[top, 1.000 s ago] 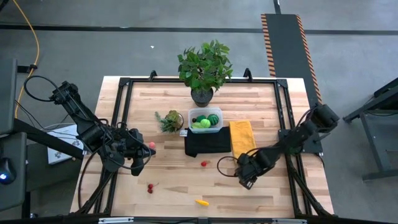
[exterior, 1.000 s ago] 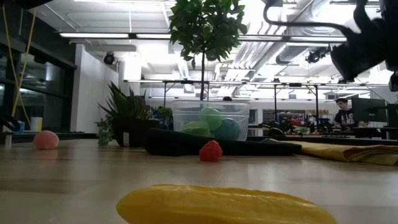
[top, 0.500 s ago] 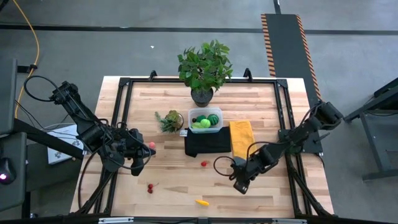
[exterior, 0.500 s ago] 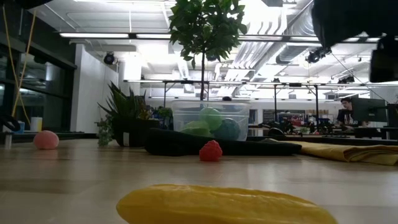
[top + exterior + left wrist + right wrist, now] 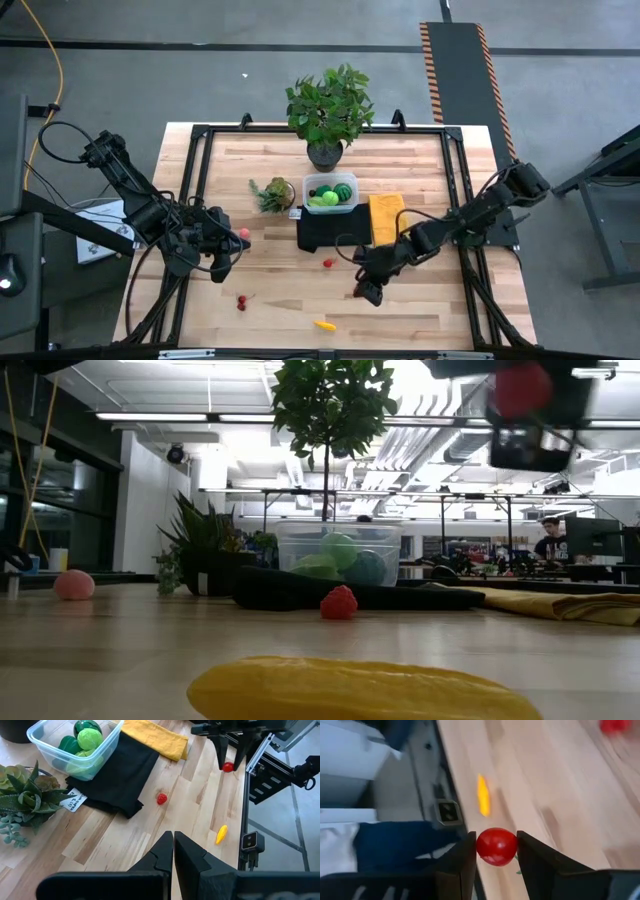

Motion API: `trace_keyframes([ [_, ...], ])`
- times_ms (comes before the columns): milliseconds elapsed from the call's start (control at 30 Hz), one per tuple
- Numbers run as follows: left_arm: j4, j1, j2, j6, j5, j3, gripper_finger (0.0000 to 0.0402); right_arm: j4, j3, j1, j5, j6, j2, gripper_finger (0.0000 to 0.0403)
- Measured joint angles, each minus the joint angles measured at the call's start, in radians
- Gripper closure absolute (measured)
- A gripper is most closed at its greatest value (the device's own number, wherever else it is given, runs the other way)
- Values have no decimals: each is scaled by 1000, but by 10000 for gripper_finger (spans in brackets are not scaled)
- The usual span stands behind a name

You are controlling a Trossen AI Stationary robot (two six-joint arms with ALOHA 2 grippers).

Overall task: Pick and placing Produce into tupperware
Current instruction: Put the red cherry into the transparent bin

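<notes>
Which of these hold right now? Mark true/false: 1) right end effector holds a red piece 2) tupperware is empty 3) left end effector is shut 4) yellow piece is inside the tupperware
1) True: the right end effector grips a red round piece above the table.
2) False: the tupperware holds green pieces.
3) True: the left end effector is shut, holding nothing.
4) False: the yellow piece lies on the table near its front edge.
</notes>
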Motion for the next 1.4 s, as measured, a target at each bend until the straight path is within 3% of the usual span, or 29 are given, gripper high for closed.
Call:
trace_keyframes([
  [400,-1,0,0,4,0,0,396,292,0,-107,49,-158,0,284],
  [833,-1,0,0,4,0,0,396,445,0,-201,299,-327,1,284],
  [1167,-2,0,0,4,0,0,396,451,0,-247,538,-398,1,284],
  [1400,-4,0,0,29,0,0,396,435,0,-273,629,-423,1,284],
])
